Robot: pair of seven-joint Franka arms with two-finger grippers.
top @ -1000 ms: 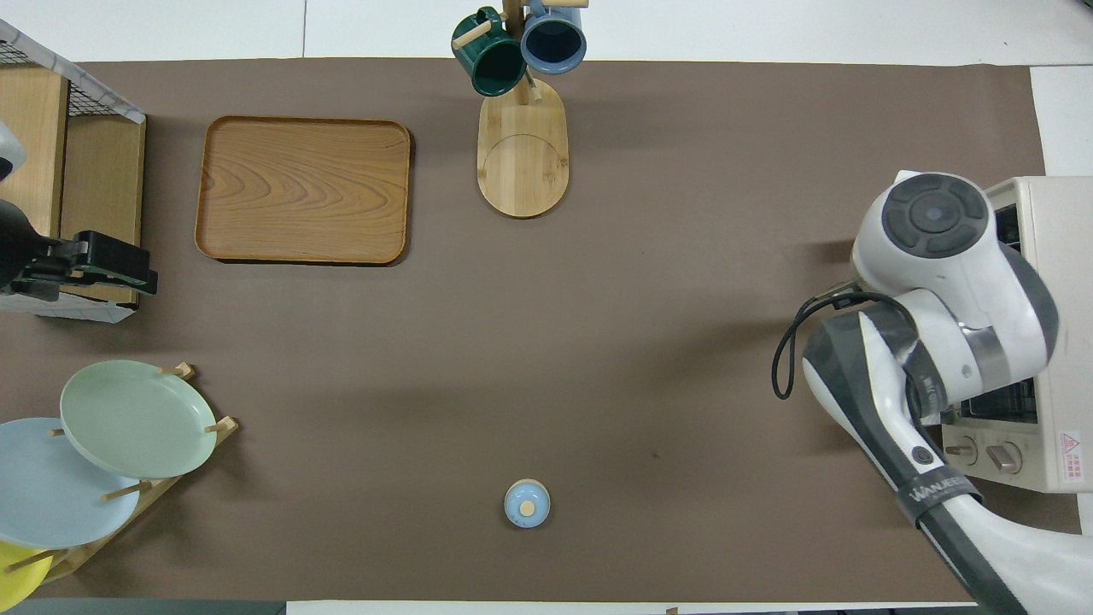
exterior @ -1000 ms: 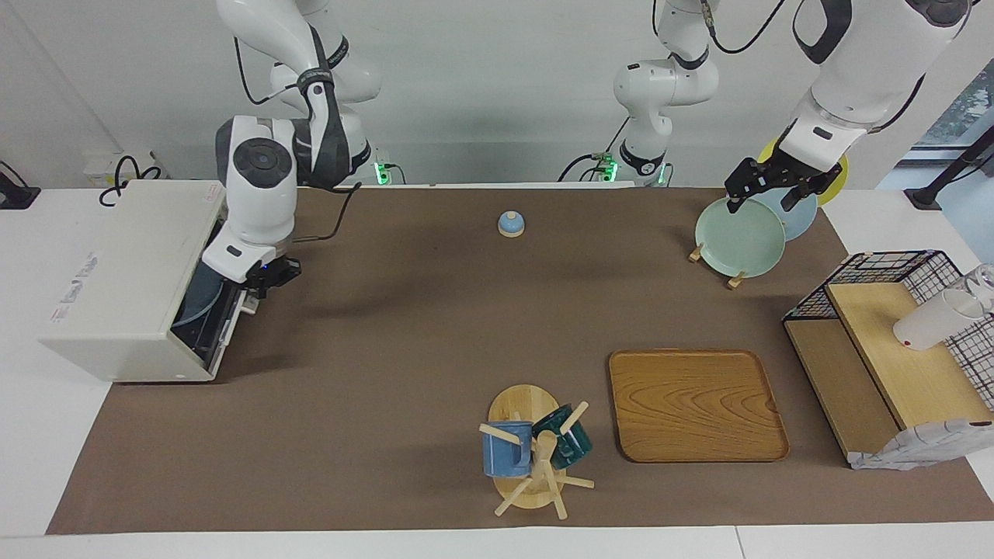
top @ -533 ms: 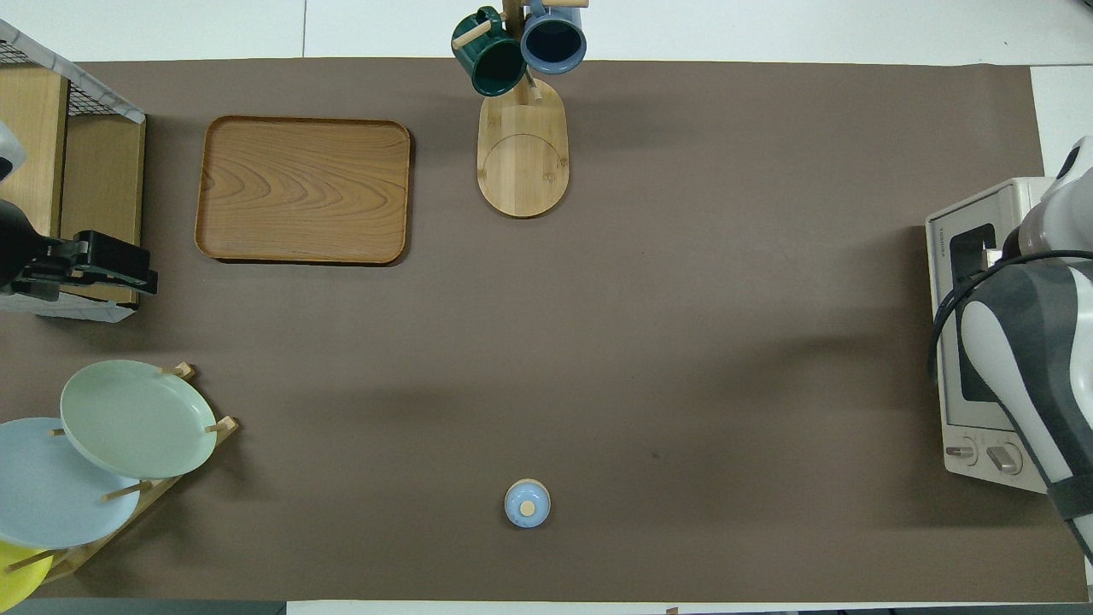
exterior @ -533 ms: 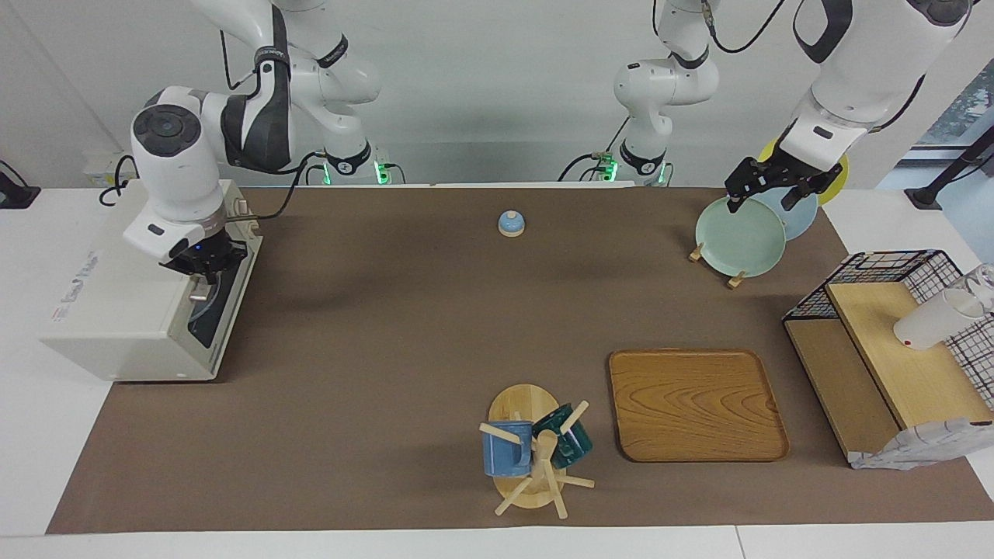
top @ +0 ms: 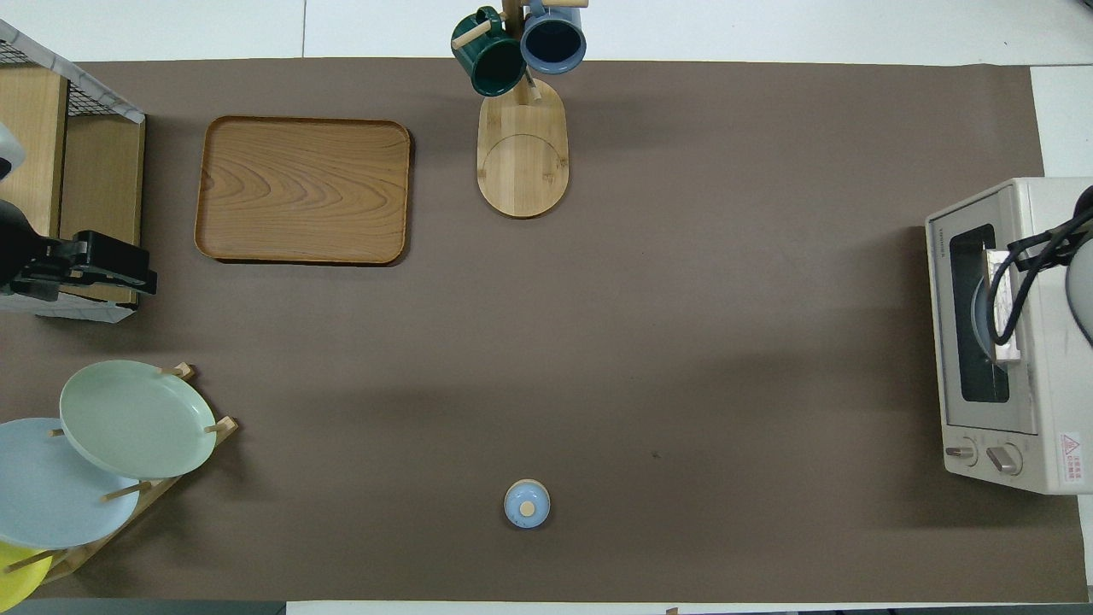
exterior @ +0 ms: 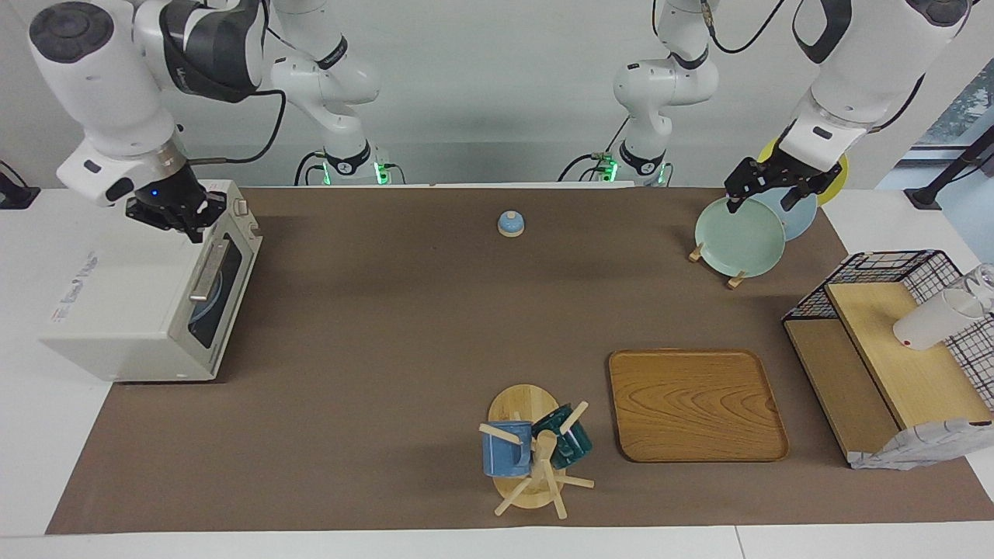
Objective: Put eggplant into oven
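Facing, overhead cameras high; share table (exterior: 404, 326).

Oven (exterior: 147, 303) — door shut; interior hidden save a pale curved shape through the dark glass, not identifiable. Cut by the right edge in the overhead view.
Eggplant — not visible in either view.
Right gripper (exterior: 177, 213) — upper left of the facing view; finger gap too small to read. Cut by the right edge of the overhead view.
Left gripper (exterior: 769, 190) — upper right; fingers unreadable.
Yellow plate (top: 15, 574) — cut by the lower left corner.
Shelf (top: 51, 162) — cut by the left edge.
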